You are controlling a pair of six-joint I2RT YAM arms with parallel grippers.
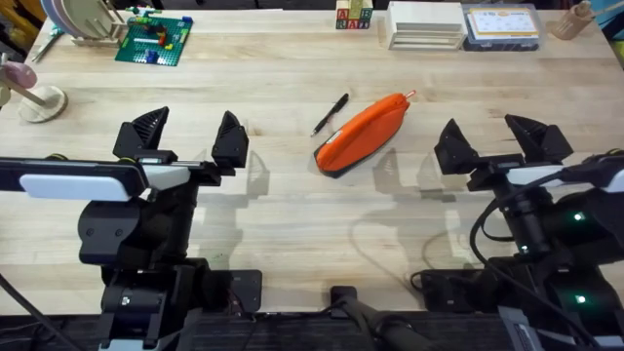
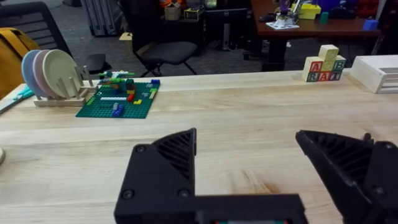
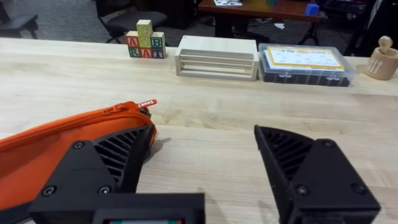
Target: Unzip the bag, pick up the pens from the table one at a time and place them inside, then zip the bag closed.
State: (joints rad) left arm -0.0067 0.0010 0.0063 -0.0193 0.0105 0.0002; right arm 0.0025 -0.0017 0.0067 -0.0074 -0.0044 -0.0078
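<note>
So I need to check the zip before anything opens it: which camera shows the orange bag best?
The overhead view: the whole bag lies on the table beside the pen. The right wrist view shows its zip ridge and red pull close up, but the right claw hides part. The left wrist view faces away from it.

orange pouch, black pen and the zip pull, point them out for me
orange pouch (image 1: pixel 363 136), overhead view, middle of its orange side
black pen (image 1: pixel 330 115), overhead view, midway along its barrel
zip pull (image 3: pixel 146 103), right wrist view, the small red tab at the pouch's end
</note>
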